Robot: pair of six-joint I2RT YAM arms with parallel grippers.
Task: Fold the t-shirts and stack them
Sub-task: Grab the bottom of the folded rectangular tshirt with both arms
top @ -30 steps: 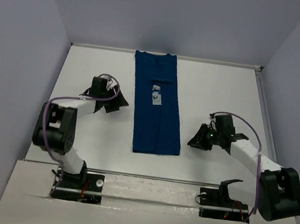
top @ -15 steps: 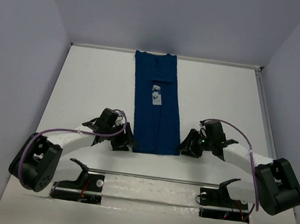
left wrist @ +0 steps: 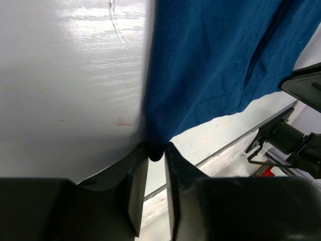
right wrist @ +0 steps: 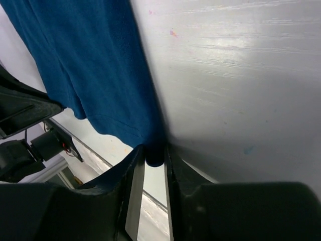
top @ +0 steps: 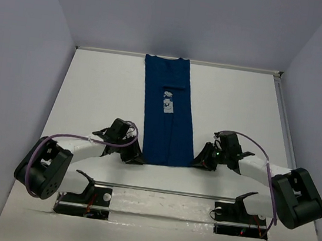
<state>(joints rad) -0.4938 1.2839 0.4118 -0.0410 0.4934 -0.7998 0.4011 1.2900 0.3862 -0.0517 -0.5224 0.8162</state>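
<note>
Now I have a pinch on each near corner of the t-shirt, which lies as a long narrow strip down the middle of the table, collar end at the far edge and hem end nearest my bases. My left gripper is closed on the left hem corner: in the left wrist view a small tuck of blue cloth sits squeezed between my fingers, with the rest of the fabric fanning away from them. My right gripper mirrors it on the right hem corner, jaws drawn together on a similar fold of cloth. I hold the two corners at once so the hem should travel level and the strip should not twist or sag to one side when it is lifted. The white chest print faces up about halfway along, so the side folds look done and, as I judge it, the lengthwise fold is what remains. Carrying the hem toward the collar would halve the strip, and the risk I see is a thin corner slipping out of a grip this shallow.
</note>
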